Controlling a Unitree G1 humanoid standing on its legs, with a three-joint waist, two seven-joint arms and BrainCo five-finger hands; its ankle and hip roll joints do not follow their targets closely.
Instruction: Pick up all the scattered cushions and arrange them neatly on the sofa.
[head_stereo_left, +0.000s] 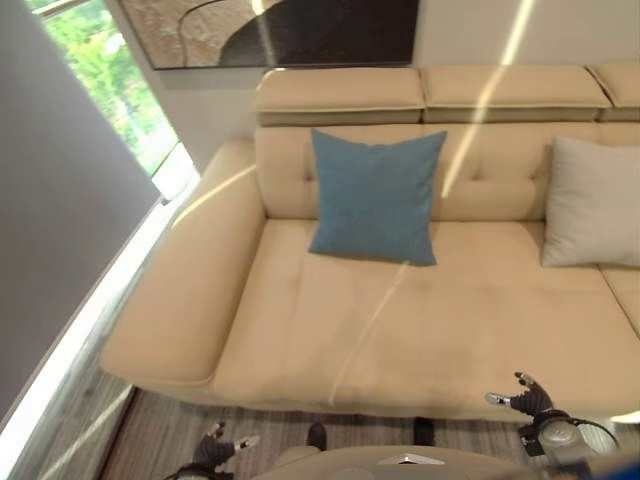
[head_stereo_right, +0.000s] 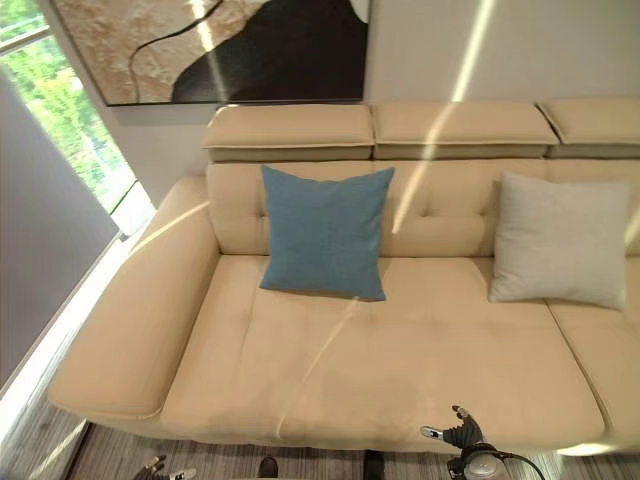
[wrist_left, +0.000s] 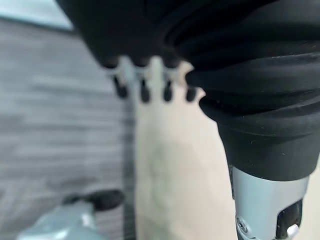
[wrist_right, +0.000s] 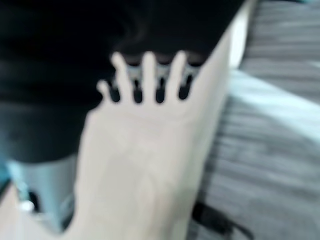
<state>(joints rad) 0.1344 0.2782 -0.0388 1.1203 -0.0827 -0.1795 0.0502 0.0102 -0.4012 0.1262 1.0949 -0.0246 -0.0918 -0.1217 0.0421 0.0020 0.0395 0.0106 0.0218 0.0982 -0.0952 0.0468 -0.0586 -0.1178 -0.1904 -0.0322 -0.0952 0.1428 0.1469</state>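
Cushions: a blue cushion (head_stereo_left: 376, 197) stands upright against the backrest of the beige sofa (head_stereo_left: 330, 330), left of the middle. A pale grey cushion (head_stereo_left: 592, 203) leans on the backrest further to my right, well apart from the blue one.
Seat: the wide seat in front of both cushions is bare.
My left hand (head_stereo_left: 217, 447): well above the floor in front of the sofa, fingers relaxed and spread, holding nothing.
My right hand (head_stereo_left: 526, 397): by the front edge of the seat, fingers straight and apart, holding nothing.
Progress: I judge both cushions in sight already placed; I cannot tell whether others lie on the floor beyond what I see.
Risk: reaching in to straighten a cushion could tip it flat, since each only leans on the backrest.
Surroundings: a large picture (head_stereo_right: 230, 45) hangs above the sofa; a window (head_stereo_left: 110, 80) sits to my left; striped grey floor (head_stereo_left: 150, 440) runs under the sofa's front.
In the way: nothing lies between my hands and the seat.
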